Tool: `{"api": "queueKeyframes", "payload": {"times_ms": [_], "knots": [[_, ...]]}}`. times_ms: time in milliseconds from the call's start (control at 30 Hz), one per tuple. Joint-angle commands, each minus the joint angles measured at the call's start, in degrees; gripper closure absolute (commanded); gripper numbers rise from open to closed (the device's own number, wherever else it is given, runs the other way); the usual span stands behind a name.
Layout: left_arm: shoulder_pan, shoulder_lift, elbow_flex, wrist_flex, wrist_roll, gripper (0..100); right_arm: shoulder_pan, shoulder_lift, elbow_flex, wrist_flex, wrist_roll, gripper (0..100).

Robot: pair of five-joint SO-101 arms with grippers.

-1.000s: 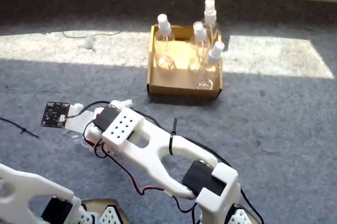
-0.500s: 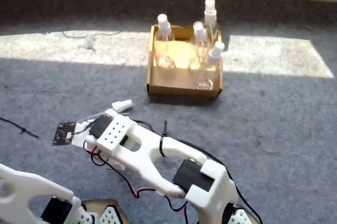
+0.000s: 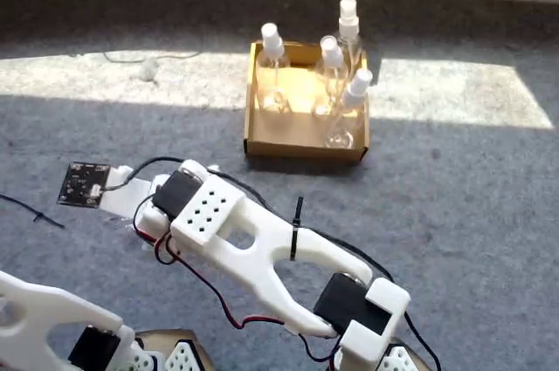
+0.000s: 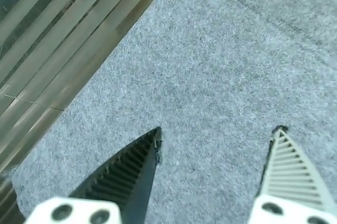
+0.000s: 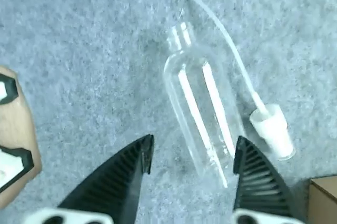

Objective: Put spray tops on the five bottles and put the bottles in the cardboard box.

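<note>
Hovering low, right gripper (image 5: pixel 193 138) part open above lying bottle (image 5: pixel 196 89); left gripper (image 4: pixel 218 129) wide open.

- Four bottles with spray tops (image 3: pixel 272 83) (image 3: pixel 329 83) (image 3: pixel 349 39) (image 3: pixel 343 122), all standing in the box.
- One bare bottle (image 5: pixel 202 113) lying on the carpet.
- One loose spray top (image 5: pixel 271 129) just beside it.
- One cardboard box (image 3: pixel 301 146).
- Two robot arms (image 3: pixel 262 240) (image 3: pixel 44 310).
</note>
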Motion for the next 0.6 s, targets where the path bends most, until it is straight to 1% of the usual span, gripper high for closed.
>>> {"api": "queueKeyframes", "payload": {"times_ms": [0,133,300,567], "knots": [[0.75,-0.84,-2.95,-0.09,-0.35,70,0.66,-1.98,-2.86,-5.14,-0.44,78.5],[0.75,-0.84,-2.95,-0.09,-0.35,70,0.75,3.30,-2.77,-8.22,-0.35,78.5],[0.75,-0.84,-2.95,-0.09,-0.35,70,-0.48,10.07,-2.86,-7.60,2.20,78.2],[0.75,-0.84,-2.86,0.18,-0.35,70,0.84,15.96,-3.21,-7.25,2.11,78.5]]}}
